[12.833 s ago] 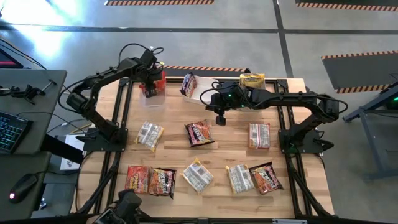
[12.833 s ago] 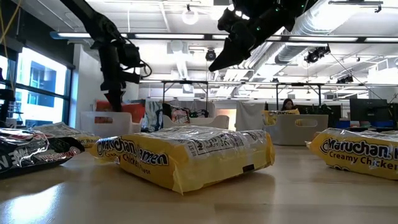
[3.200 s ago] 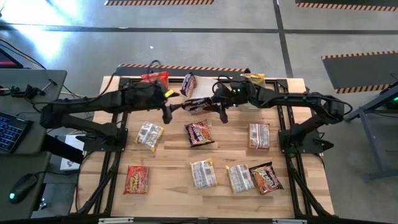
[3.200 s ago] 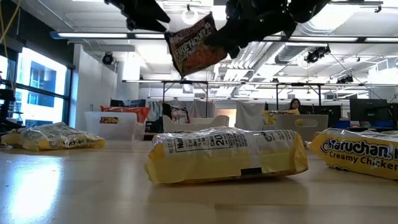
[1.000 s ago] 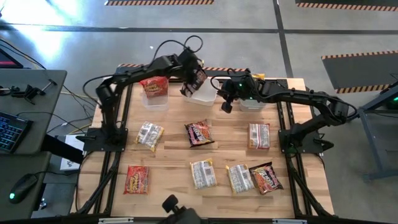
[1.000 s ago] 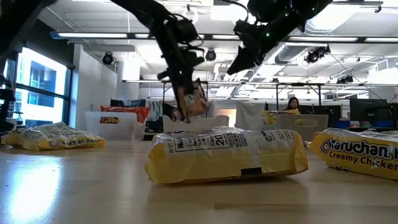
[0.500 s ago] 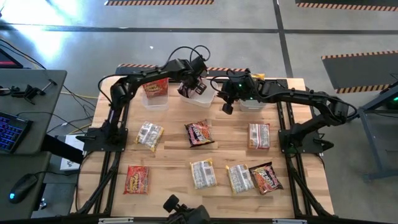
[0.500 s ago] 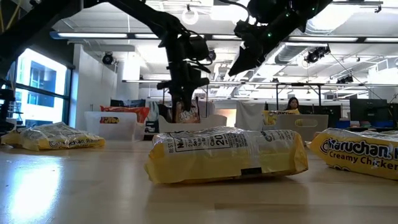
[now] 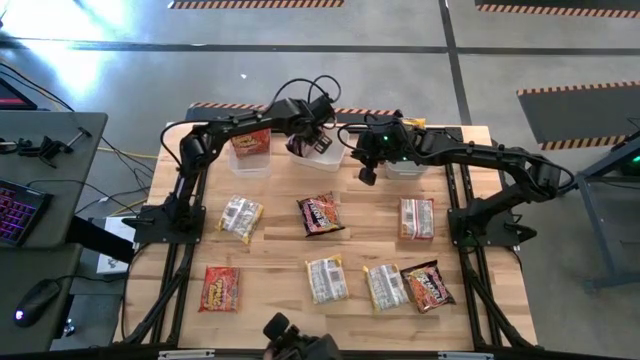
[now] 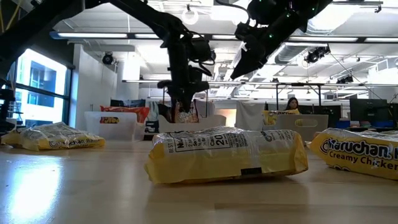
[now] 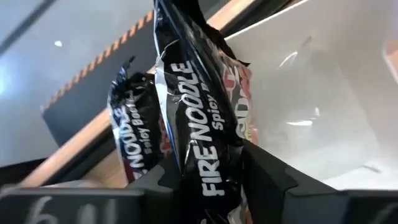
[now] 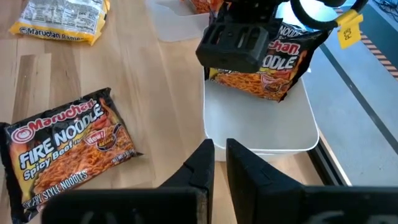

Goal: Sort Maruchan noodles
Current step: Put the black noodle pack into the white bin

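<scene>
We see a dark Fire Noodle packet (image 11: pixel 199 130) standing on edge in the middle clear tub (image 9: pixel 335 158) at the worktop's far edge, with a second dark packet (image 11: pixel 134 134) just behind it. The left gripper (image 9: pixel 312 140) reaches down into that tub, and the packet sits between its fingers (image 11: pixel 264 171); whether the jaws clamp it or have let go, we cannot tell. Seen from the right wrist, the packet (image 12: pixel 280 59) leans against the tub's far wall below the left gripper (image 12: pixel 239 37).

The right gripper (image 9: pixel 366 174) hangs just beside the tub's right side, above the wood, its jaws together on nothing.

Toward the far left corner a tub (image 9: pixel 248 160) holds a red-orange packet (image 9: pixel 250 140); toward the far right corner, under the right arm, a third tub (image 9: pixel 405 168) holds a yellow packet (image 9: pixel 408 123).

The other packets lie flat on the worktop (image 9: pixel 280 250): a dark one (image 9: pixel 320 213) at the centre, a pale yellow one (image 9: pixel 240 216) (image 9: pixel 417 217) to its left and a red-edged one to its right, and along the near edge a red-orange one (image 9: pixel 220 288), two yellow ones (image 9: pixel 326 279) (image 9: pixel 382 285) and a dark one (image 9: pixel 428 286).
</scene>
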Action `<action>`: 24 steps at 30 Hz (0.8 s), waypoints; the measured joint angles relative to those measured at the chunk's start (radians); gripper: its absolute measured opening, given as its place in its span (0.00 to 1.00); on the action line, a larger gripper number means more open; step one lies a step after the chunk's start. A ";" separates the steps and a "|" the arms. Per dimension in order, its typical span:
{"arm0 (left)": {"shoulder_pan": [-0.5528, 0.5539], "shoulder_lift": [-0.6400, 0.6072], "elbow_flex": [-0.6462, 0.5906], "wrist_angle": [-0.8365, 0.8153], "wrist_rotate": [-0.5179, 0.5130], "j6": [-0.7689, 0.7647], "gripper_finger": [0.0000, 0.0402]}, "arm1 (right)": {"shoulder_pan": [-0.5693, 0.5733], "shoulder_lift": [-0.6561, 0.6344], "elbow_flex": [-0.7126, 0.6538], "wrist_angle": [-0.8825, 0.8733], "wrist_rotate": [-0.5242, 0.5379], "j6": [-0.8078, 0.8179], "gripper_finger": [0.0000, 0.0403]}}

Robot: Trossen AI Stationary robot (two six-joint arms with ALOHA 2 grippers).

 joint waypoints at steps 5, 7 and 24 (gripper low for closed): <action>-0.003 0.000 0.000 0.000 -0.029 0.018 0.36 | 0.000 0.000 0.000 -0.007 0.000 0.000 0.06; -0.007 0.000 0.000 0.000 -0.028 0.030 0.39 | 0.000 0.000 0.000 -0.011 0.000 0.001 0.06; -0.013 -0.023 -0.002 0.016 -0.003 0.125 0.20 | 0.000 0.000 -0.001 -0.024 0.000 -0.008 0.06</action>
